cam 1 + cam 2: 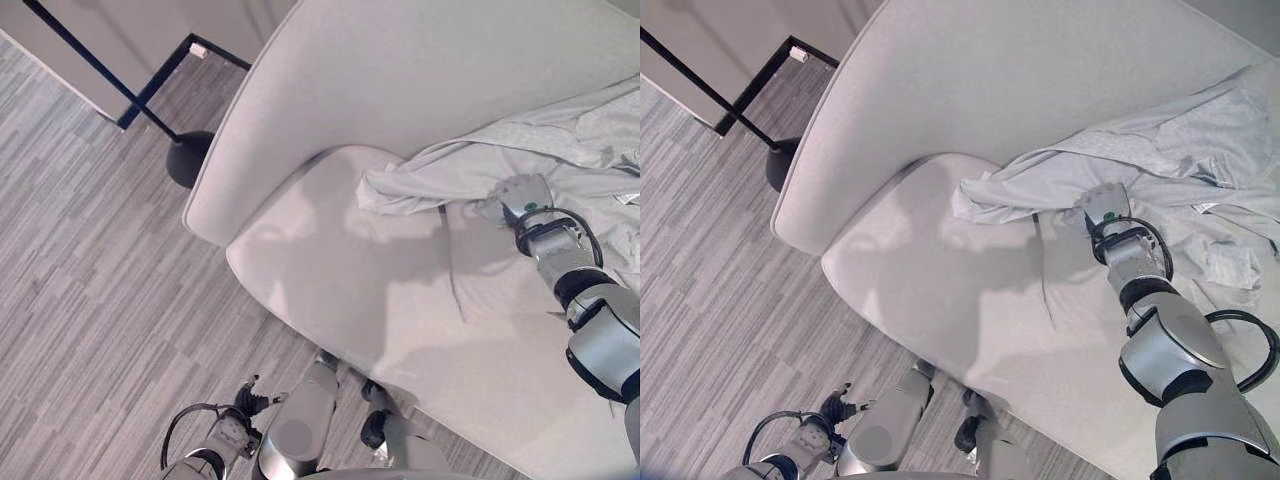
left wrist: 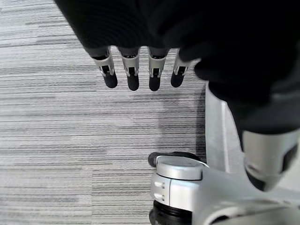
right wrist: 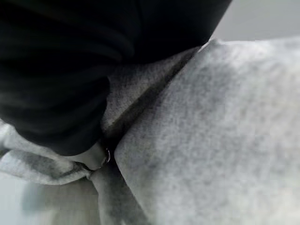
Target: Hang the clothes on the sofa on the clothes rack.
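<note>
Looks like a home living room: pale upholstered sofa (image 1: 400, 120) on grey striped carpet (image 1: 90, 300), dark floor-stand base (image 1: 188, 158) at far left, rumpled grey garment (image 1: 540, 150) on the sofa's right.

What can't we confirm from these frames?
- Right hand: its fingers are buried in the grey garment; right wrist view has cloth against the lens, so the grip is unreadable.
- Garment: cut off by the head views' right edge.
- Clothes rack: just the base and one pole show; the top is out of frame.

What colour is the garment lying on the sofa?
Light grey garment, close to the sofa's pale tone; clearest in the right eye view.
</note>
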`<state>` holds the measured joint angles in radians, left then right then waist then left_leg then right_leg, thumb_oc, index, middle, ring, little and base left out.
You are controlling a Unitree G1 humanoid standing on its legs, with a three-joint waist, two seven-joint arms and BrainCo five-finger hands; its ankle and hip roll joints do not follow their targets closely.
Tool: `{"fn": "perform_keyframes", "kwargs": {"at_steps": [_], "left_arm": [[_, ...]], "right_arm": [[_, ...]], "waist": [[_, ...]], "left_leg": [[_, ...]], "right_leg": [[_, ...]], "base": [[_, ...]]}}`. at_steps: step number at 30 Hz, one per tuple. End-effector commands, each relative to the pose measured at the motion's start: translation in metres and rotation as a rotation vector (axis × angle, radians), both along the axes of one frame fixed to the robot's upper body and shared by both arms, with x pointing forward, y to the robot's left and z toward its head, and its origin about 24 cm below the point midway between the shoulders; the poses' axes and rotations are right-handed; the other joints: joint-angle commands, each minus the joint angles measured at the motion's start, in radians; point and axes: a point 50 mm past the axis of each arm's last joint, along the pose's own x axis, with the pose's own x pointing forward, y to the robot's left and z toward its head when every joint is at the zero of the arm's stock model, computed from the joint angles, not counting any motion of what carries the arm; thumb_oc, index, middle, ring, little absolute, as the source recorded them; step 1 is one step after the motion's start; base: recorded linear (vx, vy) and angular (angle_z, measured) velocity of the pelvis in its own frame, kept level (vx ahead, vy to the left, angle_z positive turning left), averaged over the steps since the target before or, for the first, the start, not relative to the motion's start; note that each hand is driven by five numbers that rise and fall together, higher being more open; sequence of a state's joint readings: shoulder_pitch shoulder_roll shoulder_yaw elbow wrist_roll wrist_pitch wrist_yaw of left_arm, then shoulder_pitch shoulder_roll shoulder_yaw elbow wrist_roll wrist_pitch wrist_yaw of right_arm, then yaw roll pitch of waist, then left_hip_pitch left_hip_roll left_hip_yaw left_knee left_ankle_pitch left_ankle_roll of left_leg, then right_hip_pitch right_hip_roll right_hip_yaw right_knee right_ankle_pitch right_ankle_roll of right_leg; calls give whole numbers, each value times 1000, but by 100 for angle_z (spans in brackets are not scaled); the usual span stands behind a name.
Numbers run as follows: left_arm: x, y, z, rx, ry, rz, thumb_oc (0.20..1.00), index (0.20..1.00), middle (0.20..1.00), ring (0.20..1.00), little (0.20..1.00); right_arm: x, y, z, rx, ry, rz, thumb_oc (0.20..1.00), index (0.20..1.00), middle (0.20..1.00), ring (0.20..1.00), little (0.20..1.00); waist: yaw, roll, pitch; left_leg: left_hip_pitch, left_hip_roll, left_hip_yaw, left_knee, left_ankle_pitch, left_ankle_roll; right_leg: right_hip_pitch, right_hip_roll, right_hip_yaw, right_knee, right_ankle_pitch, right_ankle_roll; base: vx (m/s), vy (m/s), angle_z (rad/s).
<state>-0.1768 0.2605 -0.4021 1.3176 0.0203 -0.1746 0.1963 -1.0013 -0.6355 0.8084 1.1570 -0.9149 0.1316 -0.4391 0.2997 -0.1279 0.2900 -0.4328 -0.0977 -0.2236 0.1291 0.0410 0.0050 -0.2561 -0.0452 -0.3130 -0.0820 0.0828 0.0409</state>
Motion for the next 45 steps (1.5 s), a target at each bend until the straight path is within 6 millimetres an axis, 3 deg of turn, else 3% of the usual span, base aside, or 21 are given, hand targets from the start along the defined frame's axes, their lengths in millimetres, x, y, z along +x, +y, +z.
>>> {"fn": "perform_keyframes", "kwargs": {"at_steps": [1, 2, 3, 4, 7, 12, 17, 18, 26, 30, 35, 38, 40, 41, 43, 45], "left_arm": [[-10, 12, -2, 40, 37, 50, 1000, 1000, 1000, 1000, 1000], [-11, 13, -2, 41, 40, 58, 1000, 1000, 1000, 1000, 1000], [-11, 13, -2, 41, 40, 57, 1000, 1000, 1000, 1000, 1000], [-10, 17, -1, 50, 43, 76, 1000, 1000, 1000, 1000, 1000], [-9, 22, 0, 62, 48, 85, 1000, 1000, 1000, 1000, 1000], [-13, 24, -1, 81, 86, 53, 1000, 1000, 1000, 1000, 1000], [-25, 27, -5, 104, 143, 21, 1000, 1000, 1000, 1000, 1000], [-30, 29, -6, 113, 168, 16, 1000, 1000, 1000, 1000, 1000], [-49, 40, -9, 133, 247, 55, 1000, 1000, 1000, 1000, 1000], [-69, 41, -13, 106, 309, 92, 1000, 1000, 1000, 1000, 1000], [-70, 38, -14, 89, 307, 81, 1000, 1000, 1000, 1000, 1000], [-49, 31, -11, 74, 225, 24, 1000, 1000, 1000, 1000, 1000], [-17, 24, -1, 58, 94, -26, 1000, 1000, 1000, 1000, 1000], [-16, 23, -1, 58, 93, -27, 1000, 1000, 1000, 1000, 1000], [42, 11, 28, -7, -161, -71, 1000, 1000, 1000, 1000, 1000], [53, 8, 37, -17, -220, -96, 1000, 1000, 1000, 1000, 1000]], "right_arm": [[4, 0, 41, 223, -193, 26, 200, 200, 200, 200, 200], [4, 7, 57, 304, -264, 71, 200, 200, 200, 200, 200], [4, 6, 57, 304, -264, 70, 200, 200, 200, 200, 200], [1, 17, 92, 501, -421, 161, 200, 200, 200, 200, 200], [-7, 32, 133, 759, -617, 304, 200, 200, 200, 200, 200], [-16, 53, 176, 1132, -796, 481, 200, 200, 200, 200, 200], [-15, 62, 190, 1325, -823, 548, 200, 200, 200, 200, 200], [-15, 70, 204, 1389, -824, 593, 200, 200, 200, 200, 200], [-17, 93, 248, 1593, -773, 769, 200, 200, 200, 200, 200], [-27, 103, 282, 1576, -745, 870, 200, 200, 200, 200, 200], [-36, 111, 304, 1549, -736, 934, 200, 200, 200, 200, 200], [-42, 117, 318, 1520, -742, 966, 200, 200, 200, 200, 200], [-45, 115, 326, 1509, -757, 968, 200, 200, 200, 200, 200], [-45, 115, 327, 1508, -758, 969, 200, 200, 200, 200, 200], [-49, 118, 337, 1540, -771, 994, 200, 200, 200, 200, 200], [-51, 120, 340, 1538, -772, 1006, 200, 200, 200, 200, 200]], "waist": [[-21, -12, -30], [-29, -14, -33], [-28, -14, -32], [-44, -17, -39], [-58, -20, -50], [-66, -23, -85], [-71, -34, -131], [-73, -40, -153], [-91, -55, -218], [-114, -61, -277], [-131, -55, -307], [-139, -50, -323], [-139, -50, -329], [-139, -49, -329], [-143, -50, -339], [-145, -51, -344]], "left_leg": [[25, 22, 64, -30, -22, -19], [30, 22, 67, -31, -24, -18], [31, 22, 67, -32, -24, -18], [52, 22, 70, -37, -28, -14], [83, 20, 76, -44, -34, -8], [144, 19, 88, -50, -43, 3], [186, 16, 87, -70, -44, 9], [209, 17, 88, -83, -43, 10], [272, 21, 95, -118, -35, 13], [320, 26, 112, -144, -38, 17], [347, 29, 122, -156, -41, 18], [364, 30, 128, -164, -44, 19], [378, 30, 130, -168, -51, 18], [374, 30, 129, -168, -46, 19], [384, 30, 128, -172, -46, 18], [385, 31, 130, -175, -45, 17]], "right_leg": [[75, -76, 40, 108, -86, 69], [76, -76, 40, 114, -89, 68], [76, -76, 40, 115, -89, 68], [83, -78, 37, 132, -98, 65], [97, -79, 34, 152, -110, 62], [129, -81, 28, 184, -134, 55], [157, -78, 21, 191, -148, 51], [168, -75, 26, 195, -151, 50], [200, -70, 36, 202, -148, 51], [228, -64, 46, 198, -146, 52], [242, -61, 58, 195, -140, 54], [251, -59, 66, 196, -142, 54], [259, -58, 68, 202, -148, 55], [257, -59, 67, 200, -144, 55], [264, -58, 67, 203, -144, 56], [265, -57, 66, 201, -143, 57]], "base": [[-8, 12, -15], [-1, 6, -15], [7, 15, -14], [12, 15, -10], [14, 5, -4], [6, 14, -3], [37, 3, -1], [32, 18, 0], [39, 15, 0], [71, 17, -3], [43, 14, -8], [28, 4, -12], [12, -5, -3], [0, 0, 0], [0, 0, 0], [16, -8, 1]]}}
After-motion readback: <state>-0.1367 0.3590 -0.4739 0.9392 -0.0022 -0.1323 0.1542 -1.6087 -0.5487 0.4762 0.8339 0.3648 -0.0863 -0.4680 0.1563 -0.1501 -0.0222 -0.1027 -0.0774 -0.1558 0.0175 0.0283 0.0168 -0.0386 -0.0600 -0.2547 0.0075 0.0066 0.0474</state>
